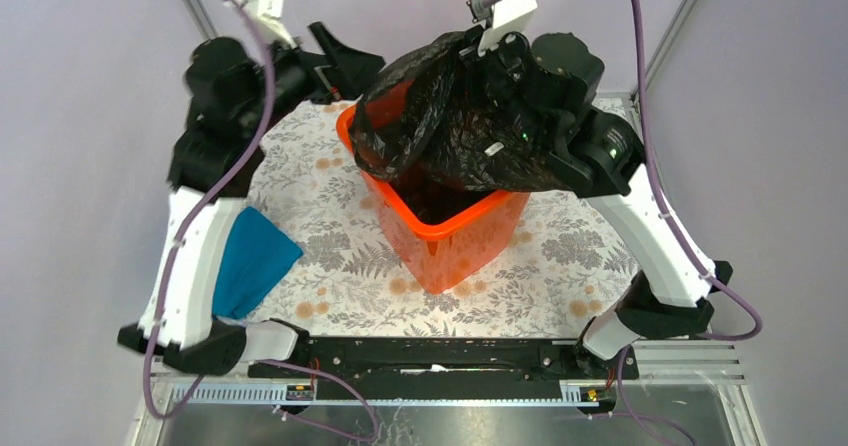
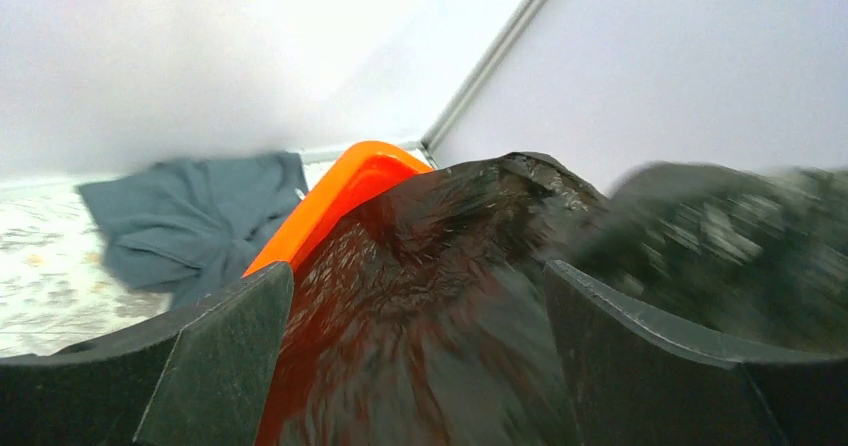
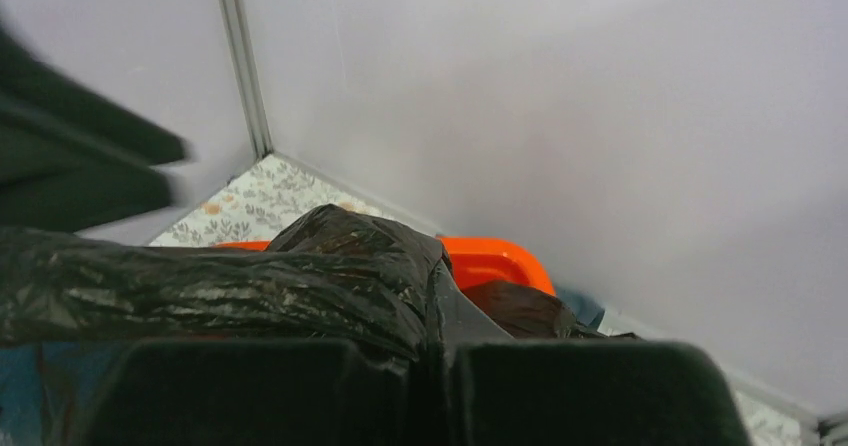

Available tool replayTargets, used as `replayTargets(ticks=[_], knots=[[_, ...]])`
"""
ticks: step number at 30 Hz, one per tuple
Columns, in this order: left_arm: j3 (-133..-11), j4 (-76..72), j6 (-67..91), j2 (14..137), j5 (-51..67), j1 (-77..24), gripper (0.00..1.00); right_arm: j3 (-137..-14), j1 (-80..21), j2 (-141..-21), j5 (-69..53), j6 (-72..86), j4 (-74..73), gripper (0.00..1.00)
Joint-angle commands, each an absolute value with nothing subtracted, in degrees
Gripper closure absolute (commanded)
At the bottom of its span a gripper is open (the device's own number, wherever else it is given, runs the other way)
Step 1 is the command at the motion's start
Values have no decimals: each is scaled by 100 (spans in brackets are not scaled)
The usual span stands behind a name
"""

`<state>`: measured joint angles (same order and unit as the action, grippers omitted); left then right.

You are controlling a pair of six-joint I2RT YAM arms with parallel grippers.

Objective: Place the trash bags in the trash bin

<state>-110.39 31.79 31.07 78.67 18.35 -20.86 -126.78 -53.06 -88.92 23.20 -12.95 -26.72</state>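
The orange trash bin (image 1: 455, 241) stands mid-table. The black trash bag (image 1: 450, 126) hangs over its far rim and drapes into its mouth, lifted on the right side. My right gripper (image 1: 472, 56) is above the bin's far side, shut on a fold of the bag (image 3: 250, 281), with the film pinched between its fingers (image 3: 432, 356). The bin rim (image 3: 495, 261) shows behind it. My left gripper (image 1: 345, 61) is at the bin's far left corner, open, with the bag (image 2: 430, 296) and the orange rim (image 2: 345, 191) just ahead between its spread fingers (image 2: 418, 271).
A teal-blue cloth (image 1: 250, 261) lies on the floral table cover beside the left arm. A grey-blue cloth (image 2: 190, 221) lies behind the bin near the back wall. Enclosure walls and corner posts stand close behind both grippers.
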Motion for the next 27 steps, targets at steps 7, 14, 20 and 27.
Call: replayTargets(ticks=[7, 14, 20, 27], knots=[[-10284, 3497, 2661, 5818, 1373, -2021, 1, -14081, -4522, -9928, 1567, 340, -4257, 100], [-9489, 3293, 3333, 6043, 2506, -2026, 1, -13718, -4336, -9855, 728, 863, -4089, 100], [-9207, 3275, 3269, 6066, 1653, -2026, 3, -13200, -4333, -9398, 576, 699, -3885, 100], [-9165, 3563, 3139, 6101, 690, -2021, 1, -12012, -4337, -8602, 16, 519, -3147, 100]])
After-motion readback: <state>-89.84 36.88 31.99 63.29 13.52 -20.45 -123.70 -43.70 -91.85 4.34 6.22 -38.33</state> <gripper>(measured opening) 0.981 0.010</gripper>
